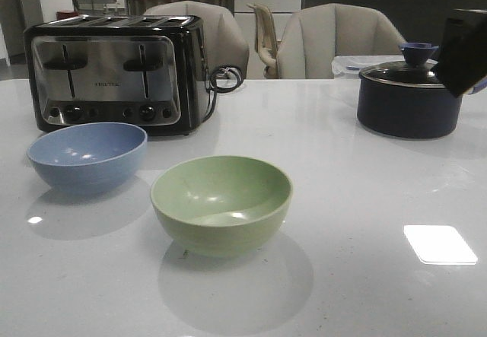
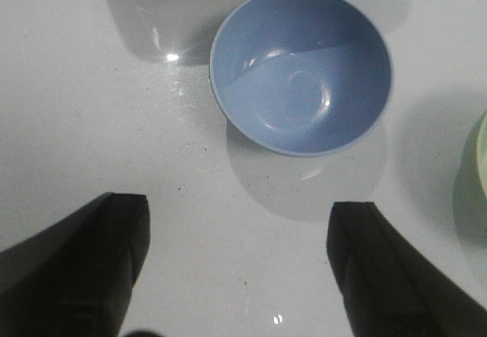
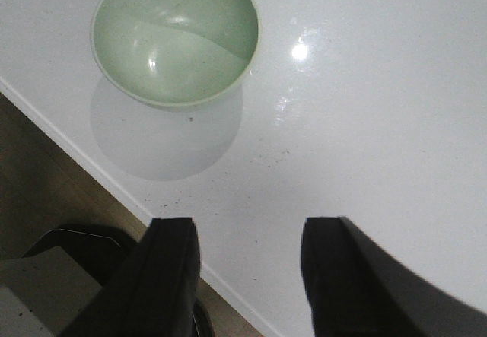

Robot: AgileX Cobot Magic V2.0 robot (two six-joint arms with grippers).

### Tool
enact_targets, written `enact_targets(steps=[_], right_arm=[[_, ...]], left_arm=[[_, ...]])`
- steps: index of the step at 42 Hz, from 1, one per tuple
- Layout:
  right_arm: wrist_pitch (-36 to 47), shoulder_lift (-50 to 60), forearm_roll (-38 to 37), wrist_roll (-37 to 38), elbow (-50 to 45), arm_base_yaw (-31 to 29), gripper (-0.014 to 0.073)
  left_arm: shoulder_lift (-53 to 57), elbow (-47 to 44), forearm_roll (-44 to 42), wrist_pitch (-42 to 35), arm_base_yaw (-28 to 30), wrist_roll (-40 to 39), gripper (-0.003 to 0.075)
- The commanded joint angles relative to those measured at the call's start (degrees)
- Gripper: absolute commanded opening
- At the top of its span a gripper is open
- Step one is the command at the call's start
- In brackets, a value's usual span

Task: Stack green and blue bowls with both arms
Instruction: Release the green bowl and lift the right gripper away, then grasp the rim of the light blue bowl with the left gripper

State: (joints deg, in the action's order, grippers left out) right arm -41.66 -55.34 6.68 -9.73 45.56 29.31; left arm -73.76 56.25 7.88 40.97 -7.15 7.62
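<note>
On the glossy white table [image 1: 365, 200], matte round green bowl [image 1: 221, 204] and blue bowl [image 1: 87, 155] sit apart; left hand open, right part open.

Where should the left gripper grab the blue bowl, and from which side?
Probably the rim. The blue bowl sits upright, empty, apart from the green bowl on the table; its rounded wall gives no flat hold. The left gripper, open, should come from above, one finger inside and one outside the rim's outer edge, away from the green bowl.
</note>
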Motion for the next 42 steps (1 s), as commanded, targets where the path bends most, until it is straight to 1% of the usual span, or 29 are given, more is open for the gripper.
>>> enact_targets(steps=[1, 13, 22, 24, 26, 29, 33, 37, 42], right_arm=[[3.5, 0.6, -0.3, -0.5, 1.5, 0.0, 0.0435], [3.5, 0.6, -0.3, -0.5, 1.5, 0.0, 0.0435], [3.5, 0.6, -0.3, -0.5, 1.5, 0.0, 0.0435], [3.5, 0.6, -0.3, -0.5, 1.5, 0.0, 0.0435], [3.5, 0.6, -0.3, -0.5, 1.5, 0.0, 0.0435], [3.5, 0.6, -0.3, -0.5, 1.5, 0.0, 0.0435], [3.5, 0.6, -0.3, -0.5, 1.5, 0.0, 0.0435], [3.5, 0.6, -0.3, -0.5, 1.5, 0.0, 0.0435], [3.5, 0.6, -0.3, -0.5, 1.5, 0.0, 0.0435]], left_arm=[[-5.5, 5.8, 0.4, -4.4, -0.4, -0.1, 0.0542], [-23.7, 17.0, 0.4, -4.4, -0.4, -0.1, 0.0542], [-32.6, 22.5, 0.4, -4.7, -0.4, -0.1, 0.0542], [-33.8, 23.3, 0.4, -4.6, -0.4, -0.1, 0.0532], [-34.8, 23.8, 0.4, -4.6, -0.4, -0.1, 0.0506], [-35.5, 24.3, 0.3, -4.8, -0.4, -0.1, 0.0437], [-35.8, 24.5, 0.0, -5.1, -0.4, -0.1, 0.0319], [-35.8, 24.5, -0.2, -4.9, -0.4, -0.1, 0.0221], [-35.8, 24.9, -0.7, -3.7, -0.4, -0.1, 0.0141]])
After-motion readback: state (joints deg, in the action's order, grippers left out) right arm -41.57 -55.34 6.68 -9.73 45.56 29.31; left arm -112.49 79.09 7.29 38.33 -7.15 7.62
